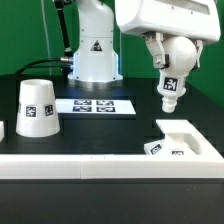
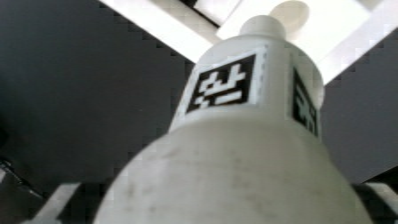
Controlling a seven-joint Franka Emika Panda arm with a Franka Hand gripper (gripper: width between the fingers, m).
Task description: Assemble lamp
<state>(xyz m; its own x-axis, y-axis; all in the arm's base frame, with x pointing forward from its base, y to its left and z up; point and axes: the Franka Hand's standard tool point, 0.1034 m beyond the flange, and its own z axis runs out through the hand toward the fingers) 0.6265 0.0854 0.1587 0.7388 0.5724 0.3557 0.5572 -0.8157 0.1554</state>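
My gripper is shut on the white bulb and holds it in the air at the exterior view's right. The bulb's tagged neck points down. It hangs above and slightly left of the flat square stepped base, clear of it. The tapered shade stands on the black table at the exterior view's left, wide end down. In the wrist view the bulb fills most of the picture, its tag facing the camera, with the gripper around its wide end. The fingers are mostly hidden.
The marker board lies on the table between the shade and the bulb. A white wall runs along the table's front edge. The arm's white pedestal stands at the back.
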